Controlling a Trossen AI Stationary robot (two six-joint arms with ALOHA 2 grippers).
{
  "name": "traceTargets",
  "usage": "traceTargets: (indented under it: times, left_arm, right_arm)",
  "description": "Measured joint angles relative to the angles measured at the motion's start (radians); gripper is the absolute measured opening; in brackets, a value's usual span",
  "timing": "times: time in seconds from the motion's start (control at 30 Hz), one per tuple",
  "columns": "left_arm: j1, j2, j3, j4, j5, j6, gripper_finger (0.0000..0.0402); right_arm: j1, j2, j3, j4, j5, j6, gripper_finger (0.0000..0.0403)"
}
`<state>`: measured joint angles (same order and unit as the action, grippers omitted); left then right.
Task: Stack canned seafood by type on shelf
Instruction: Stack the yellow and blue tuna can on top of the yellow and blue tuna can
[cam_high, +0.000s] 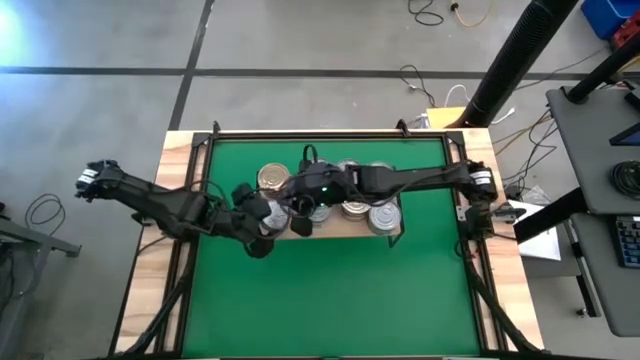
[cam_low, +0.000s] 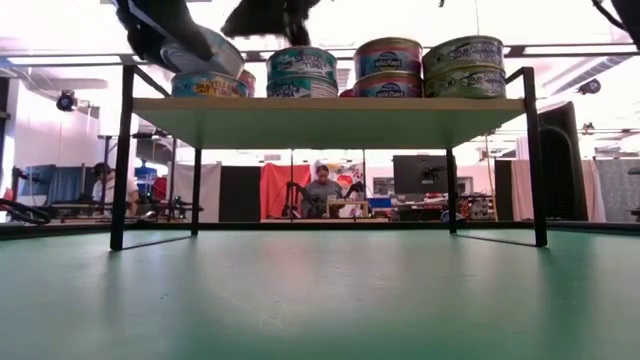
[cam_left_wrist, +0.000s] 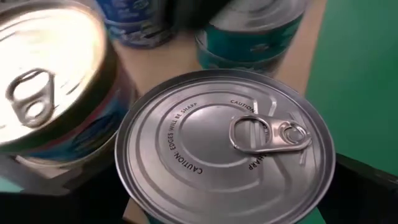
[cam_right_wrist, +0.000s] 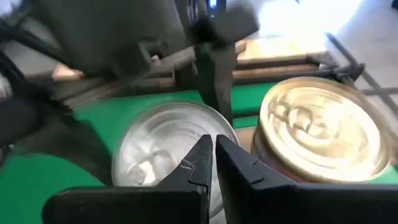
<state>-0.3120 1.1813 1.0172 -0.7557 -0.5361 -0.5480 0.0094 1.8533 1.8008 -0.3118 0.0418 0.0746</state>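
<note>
Shelf: a low light-wood board (cam_high: 330, 229) on thin black legs stands on the far half of the green mat (cam_high: 330, 300), roughly in the middle between left and right.
Tins on shelf: short round tins sit on the board, several in stacks of two; in the low view a teal-label stack (cam_low: 302, 72), a stack with blue and red labels (cam_low: 388, 68) and a pale green stack (cam_low: 464, 66) stand side by side toward the right.
Gold-lid tin: one tin with a gold lid (cam_high: 272, 179) sits at the far left of the board; the right wrist view shows it (cam_right_wrist: 320, 129) just beside a silver one.
Left gripper: it (cam_high: 262, 222) is at the left end of the shelf with its fingers spread wide around a silver tin (cam_left_wrist: 224, 149), which sits tilted at that end in the low view (cam_low: 205, 55); whether the fingers press on it cannot be told.
Silver tin lid: ringed, with a pull tab and a caution text stamped in it.
Right gripper: it (cam_right_wrist: 211, 155) reaches in from the right over the tins to the left part of the shelf, fingers pressed together with nothing between them, above a silver lid (cam_right_wrist: 155, 146).
Room behind: two people sit at desks far beyond the table.
</note>
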Motion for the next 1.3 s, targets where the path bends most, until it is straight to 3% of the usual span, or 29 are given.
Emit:
traceTargets:
  times: [0.3,0.53,0.9,1.1,1.3]
  left_arm:
    - [0.001,0.085,0.005,0.033,-0.056,-0.046,0.0399]
    - [0.003,0.093,0.011,0.033,-0.032,-0.071,0.0399]
    - [-0.022,0.058,0.204,-0.298,0.072,-0.065,0.04]
    - [-0.038,0.041,0.243,-0.296,0.048,-0.054,0.04]
    - [-0.038,0.043,0.178,-0.279,0.041,-0.083,0.04]
  right_arm:
    - [0.002,0.089,-0.006,0.021,-0.031,0.029,0.0012]
    - [0.001,0.092,-0.018,-0.03,-0.024,0.022,0.0012]
    - [-0.002,0.095,-0.024,-0.094,-0.022,0.022,0.0012]
    - [-0.001,0.095,-0.03,-0.114,-0.008,0.005,0.0012]
    - [-0.001,0.091,-0.019,-0.117,-0.007,-0.004,0.0012]
